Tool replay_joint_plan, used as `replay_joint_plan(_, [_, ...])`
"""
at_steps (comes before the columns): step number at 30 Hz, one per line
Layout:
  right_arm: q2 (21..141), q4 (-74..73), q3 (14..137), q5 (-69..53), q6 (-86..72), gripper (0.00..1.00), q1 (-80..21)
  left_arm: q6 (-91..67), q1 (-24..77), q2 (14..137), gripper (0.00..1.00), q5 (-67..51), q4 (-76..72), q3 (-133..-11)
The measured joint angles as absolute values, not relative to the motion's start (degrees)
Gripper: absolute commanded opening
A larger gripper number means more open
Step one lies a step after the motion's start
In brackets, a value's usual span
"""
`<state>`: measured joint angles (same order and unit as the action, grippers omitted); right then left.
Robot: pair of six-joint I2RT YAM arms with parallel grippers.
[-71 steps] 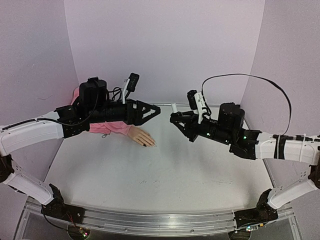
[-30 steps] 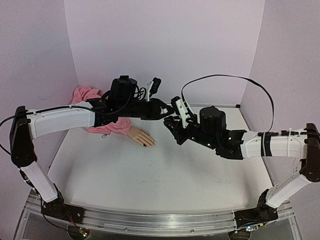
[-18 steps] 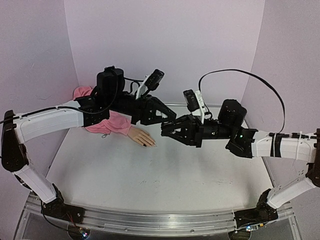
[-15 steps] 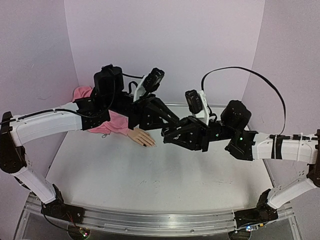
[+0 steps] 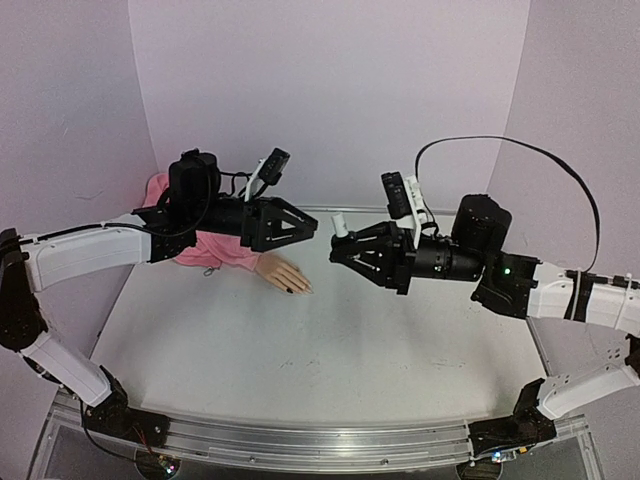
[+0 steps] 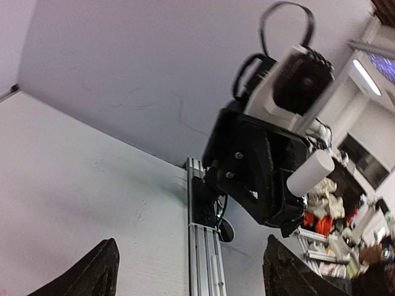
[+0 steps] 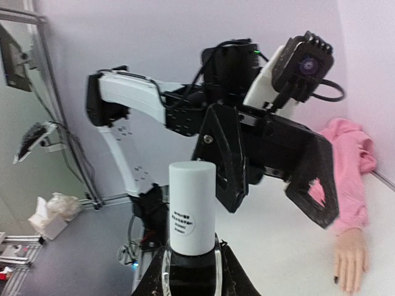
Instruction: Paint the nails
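1. right gripper point(image 5: 342, 246) clamped on small white cylindrical labelled bottle point(image 7: 192, 206), held upright at frame centre, probably so nothing spills.
2. left gripper point(image 5: 314, 226) wide open, empty, facing the bottle.
3. beige plastic mannequin hand point(image 5: 280, 272) with one dark nail lies on white worktop point(image 5: 300, 350), centre-left.

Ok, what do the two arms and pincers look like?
The left arm and right arm have white shells with black joints. The left pincer and right pincer are black and triangular, with cut-outs. A black cable loops above the right arm.

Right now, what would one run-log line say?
left jaws: open, empty | right jaws: shut on white tube | dummy hand: lying on table, one nail dark
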<state>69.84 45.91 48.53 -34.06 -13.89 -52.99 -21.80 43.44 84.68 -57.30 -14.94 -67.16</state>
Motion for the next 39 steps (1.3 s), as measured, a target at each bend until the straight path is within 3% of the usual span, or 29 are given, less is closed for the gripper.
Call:
replay_joint_plan(6, [74.2, 36.1, 52.4, -16.3, -8.5, 0.00, -53.0, -29.1, 39.7, 80.8, 0.90, -46.0, -11.6, -63.2])
replay_joint_plan(11, [80.8, 30.4, 56.0, -0.3, -6.7, 0.00, -53.6, -36.1, 40.1, 79.0, 0.87, -35.9, -10.5, -63.1])
replay_joint_plan(20, [87.5, 27.4, 59.9, 12.6, -3.3, 0.00, -55.5, -43.2, 40.9, 87.2, 0.64, -29.1, -9.2, -66.5])
replay_joint_plan(26, [89.0, 27.5, 61.1, 14.1, -0.9, 0.00, -55.7, -43.5, 42.8, 93.7, 0.51, -28.3, -8.9, -71.0])
replay_joint_plan(39, [90.2, 27.9, 61.8, 14.2, 0.6, 0.00, -55.7, -40.0, 45.6, 94.9, 0.18, -25.0, -8.8, -73.5])
